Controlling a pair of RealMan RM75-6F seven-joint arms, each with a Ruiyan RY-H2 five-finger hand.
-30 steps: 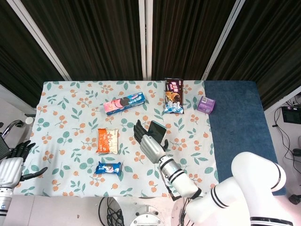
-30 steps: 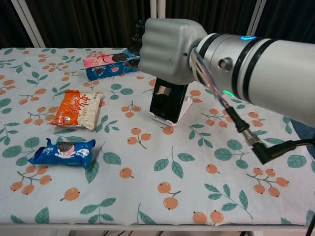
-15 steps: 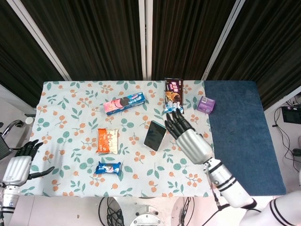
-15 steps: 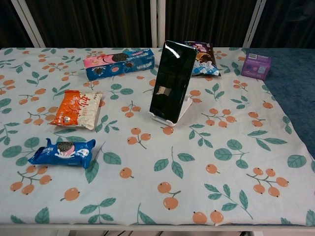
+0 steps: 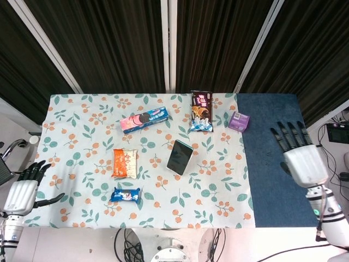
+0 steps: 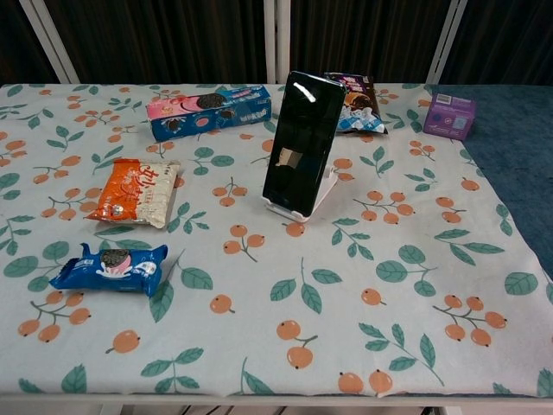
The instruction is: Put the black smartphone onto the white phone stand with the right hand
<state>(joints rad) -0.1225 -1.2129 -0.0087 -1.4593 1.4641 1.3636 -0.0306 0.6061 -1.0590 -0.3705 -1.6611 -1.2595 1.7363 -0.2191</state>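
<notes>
Black smartphone (image 6: 304, 143) on white phone stand (image 6: 321, 192), snacks (image 6: 136, 192) nearby; both hands (image 5: 301, 161) (image 5: 22, 194) empty, fingers spread.

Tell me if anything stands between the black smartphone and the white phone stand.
Nothing does. The black smartphone already leans upright on the white phone stand, with no visible gap. The right hand is open, off over the blue strip, touching nothing.
</notes>
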